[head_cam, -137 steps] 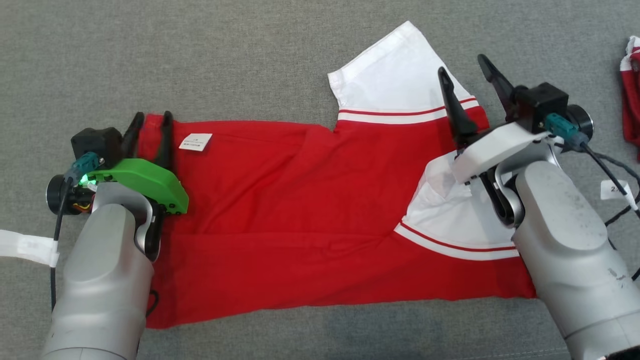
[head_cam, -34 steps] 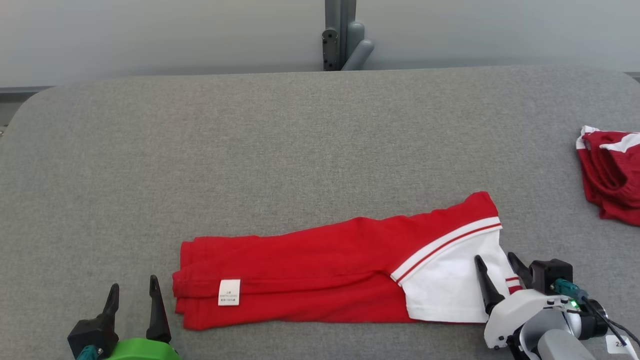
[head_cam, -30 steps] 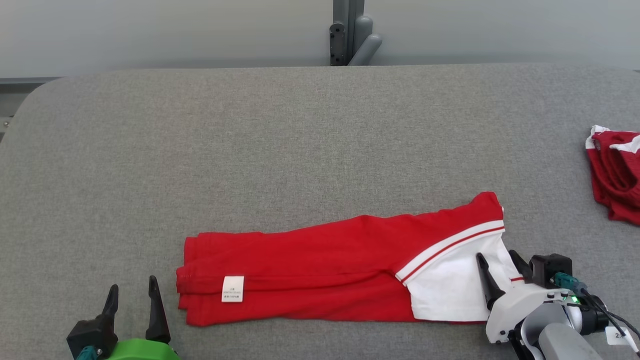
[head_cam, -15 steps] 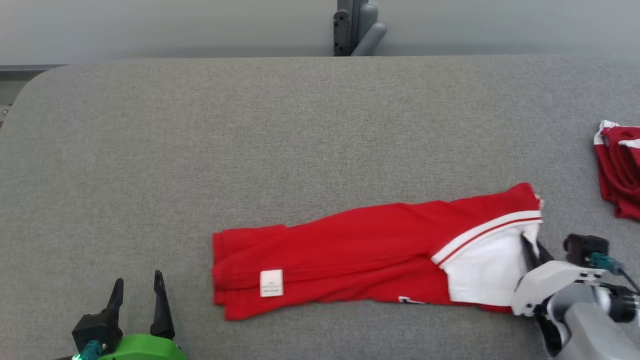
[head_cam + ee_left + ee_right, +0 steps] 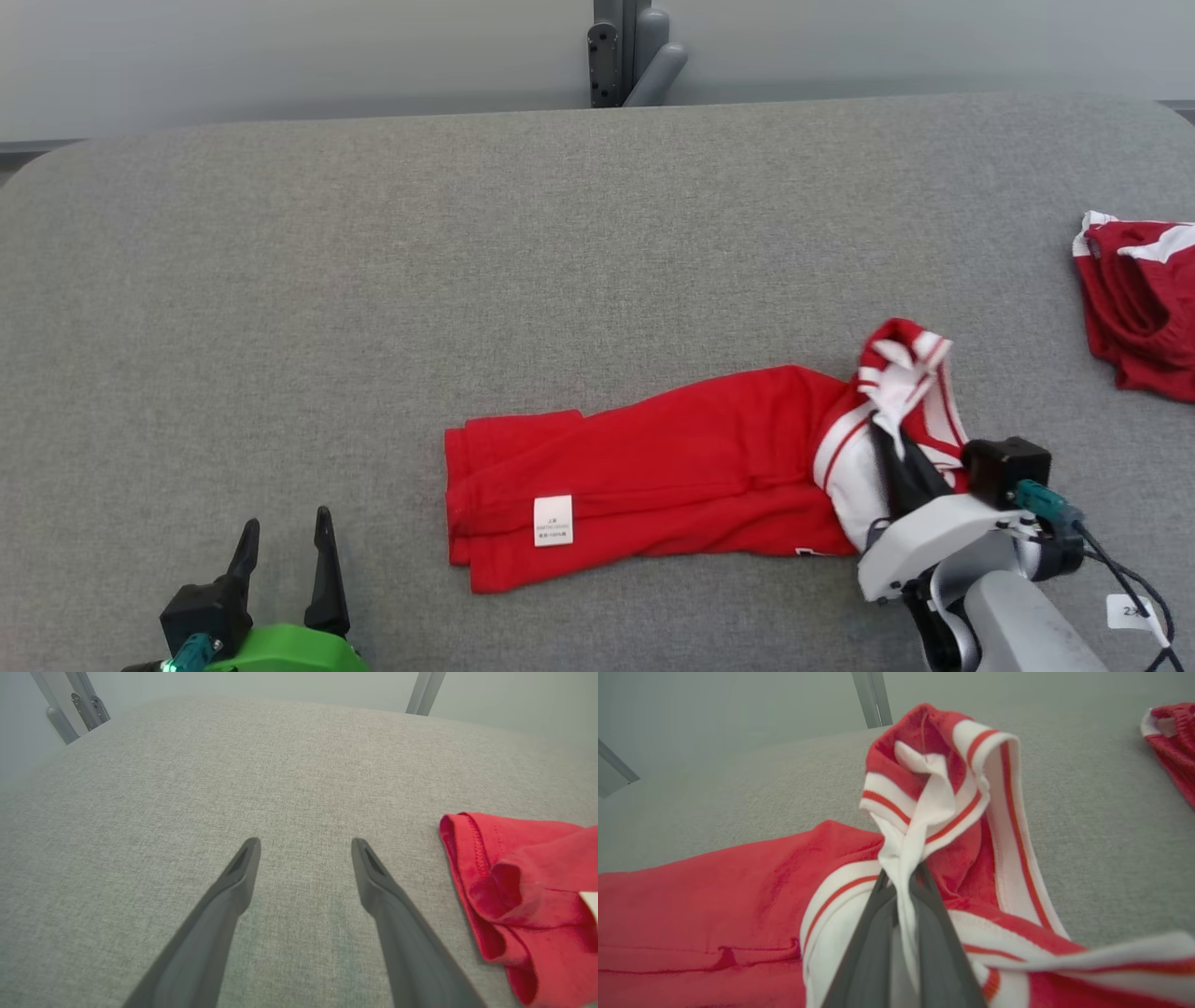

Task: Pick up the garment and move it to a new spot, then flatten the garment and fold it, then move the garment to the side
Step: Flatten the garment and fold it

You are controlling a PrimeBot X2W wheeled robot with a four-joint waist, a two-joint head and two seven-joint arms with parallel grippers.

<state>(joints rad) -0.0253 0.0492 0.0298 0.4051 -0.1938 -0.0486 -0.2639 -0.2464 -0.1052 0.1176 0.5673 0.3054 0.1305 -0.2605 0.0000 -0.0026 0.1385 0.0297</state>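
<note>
My right pincer (image 5: 892,446) is clamped on the garment (image 5: 672,467) at its white-banded end; left pincer (image 5: 286,525) hangs apart, empty. Soft, limp cloth, folds possibly slipping, so I'd grip corners.

A bare test lab: grey padded table (image 5: 373,280), blank wall (image 5: 280,56).

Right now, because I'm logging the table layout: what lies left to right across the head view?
From the left: left gripper, open → red garment, with a white label near its left end → right gripper, shut on the garment's striped end → second red garment at the right edge.
</note>
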